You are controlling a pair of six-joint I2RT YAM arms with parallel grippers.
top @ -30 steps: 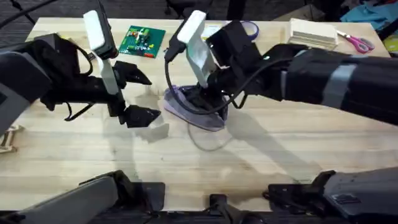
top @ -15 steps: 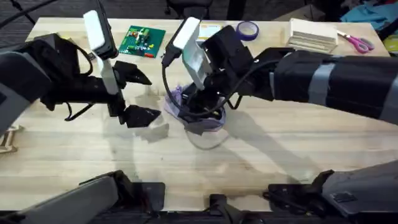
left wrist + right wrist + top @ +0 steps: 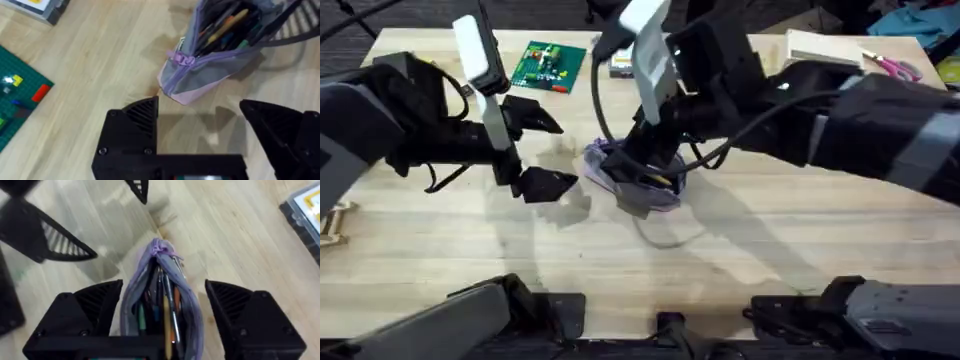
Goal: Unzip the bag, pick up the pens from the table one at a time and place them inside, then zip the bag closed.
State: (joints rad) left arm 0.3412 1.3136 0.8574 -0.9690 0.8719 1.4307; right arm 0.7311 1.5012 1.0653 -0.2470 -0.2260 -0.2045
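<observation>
The lavender bag point(image 3: 620, 185) lies mid-table with its zipper open. Several pens point(image 3: 226, 26) lie inside it, seen again in the right wrist view as pens point(image 3: 168, 311) between the fabric edges. The zipper pull point(image 3: 183, 58) sits at the bag's end nearest my left gripper. My right gripper point(image 3: 646, 165) hovers over the bag point(image 3: 159, 280), open, with a finger on either side of the pouch. My left gripper point(image 3: 540, 150) stands open just left of the bag point(image 3: 210, 60), holding nothing.
A green board point(image 3: 548, 64) with small bricks lies at the back left, and a clear box point(image 3: 618, 63) with a yellow label is beside it. Stacked wooden pieces point(image 3: 820, 52) and pink-handled scissors point(image 3: 895, 69) sit at the back right. Bare table point(image 3: 740, 260) spreads in front.
My right arm has risen from the bag, its wrist now higher and nearer the camera. The bag's mouth stands more open. The left arm has not moved.
</observation>
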